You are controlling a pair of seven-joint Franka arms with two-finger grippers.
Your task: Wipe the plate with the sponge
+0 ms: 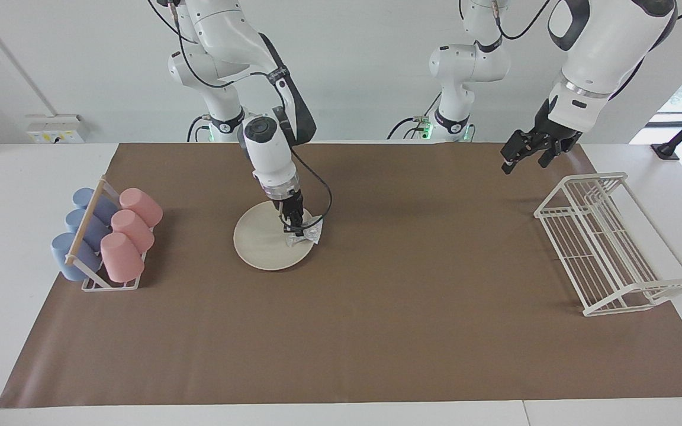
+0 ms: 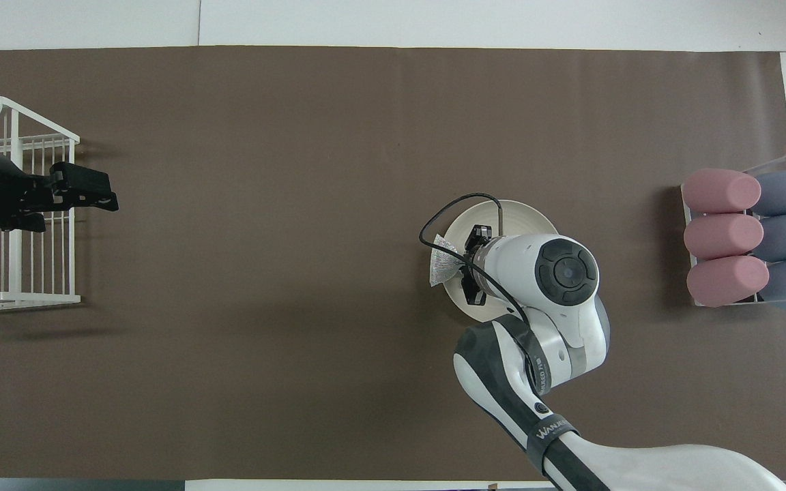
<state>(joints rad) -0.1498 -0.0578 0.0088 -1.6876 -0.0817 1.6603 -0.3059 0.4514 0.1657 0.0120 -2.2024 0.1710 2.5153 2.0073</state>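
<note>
Silvery mesh sponge is pinched in the right gripper, fingertips closed tight on it, pressed down on the cream plate. In the facing view the sponge sits at about 3 o'clock on the plate, right at the rim and overhanging it a bit onto the brown mat. In the overhead view the same spot reads as about 9 o'clock on the plate, sponge half off the edge, right gripper just beside it; the arm's wrist covers much of the plate there.

Step in hand, as I judge it: the wipe itself, with the sponge at the end of a stroke at the rim.

Next move likely calls for taking the sponge away from the plate and opening the right gripper to let it go. Risk: shoving the plate across the mat, since nothing holds it down.

Left gripper waits in the air, jaws wide apart, holding nothing, over the mat near the white wire rack. Pink and blue cups in their holder sit at the right arm's end of the table, untouched.
</note>
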